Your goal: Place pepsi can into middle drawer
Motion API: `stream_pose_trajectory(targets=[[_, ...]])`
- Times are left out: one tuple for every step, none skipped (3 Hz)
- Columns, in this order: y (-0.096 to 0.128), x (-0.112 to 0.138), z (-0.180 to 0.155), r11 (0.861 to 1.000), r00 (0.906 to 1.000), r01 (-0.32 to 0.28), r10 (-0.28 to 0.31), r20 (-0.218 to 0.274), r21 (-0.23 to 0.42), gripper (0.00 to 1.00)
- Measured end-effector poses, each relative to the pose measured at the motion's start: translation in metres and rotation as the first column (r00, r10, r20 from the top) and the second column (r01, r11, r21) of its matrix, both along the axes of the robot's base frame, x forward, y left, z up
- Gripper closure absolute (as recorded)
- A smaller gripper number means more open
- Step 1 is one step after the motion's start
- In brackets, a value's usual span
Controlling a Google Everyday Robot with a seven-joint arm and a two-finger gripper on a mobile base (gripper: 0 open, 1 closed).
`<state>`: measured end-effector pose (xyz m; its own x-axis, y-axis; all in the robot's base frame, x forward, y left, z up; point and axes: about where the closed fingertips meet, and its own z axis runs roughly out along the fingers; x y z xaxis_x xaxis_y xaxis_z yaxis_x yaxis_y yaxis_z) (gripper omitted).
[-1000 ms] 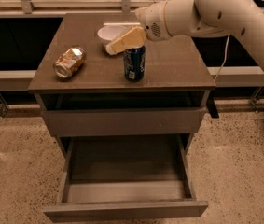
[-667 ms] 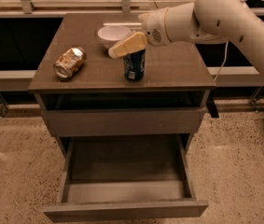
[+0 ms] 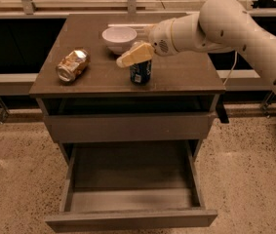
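Blue: one pepsi can point(image 3: 141, 72), tool point(image 3: 130, 56) above, grip unclear; one crushed can point(image 3: 72, 65), one bowl point(image 3: 119, 38).

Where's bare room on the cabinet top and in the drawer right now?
In the open drawer the floor is all bare. On the cabinet top: free right of the pepsi can, and the front strip between it and the crushed can. Crowded mid-top: hand over the can, bowl just behind.

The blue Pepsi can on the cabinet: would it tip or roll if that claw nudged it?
Probably tips easily: the pepsi can stands upright, tall on a narrow base, with the claw right at its top. Once down, its round body would likely roll.
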<state>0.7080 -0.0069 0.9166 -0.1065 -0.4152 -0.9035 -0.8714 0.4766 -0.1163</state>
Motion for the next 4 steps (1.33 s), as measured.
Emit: stream_pose_trajectory(targets=[[-0.003, 0.005, -0.017, 1.000, 0.9998, -0.006, 0.006, -0.021, -0.002, 0.23], [-0.005, 0.007, -0.025, 0.999, 0.9993, -0.031, 0.032, -0.021, 0.025, 0.47], [-0.017, 0.005, -0.015, 0.983, 0.9939, -0.110, 0.108, 0.024, 0.147, 0.70], [-0.043, -0.019, 0.022, 0.959, 0.9689, -0.226, 0.203, 0.142, 0.172, 0.93]])
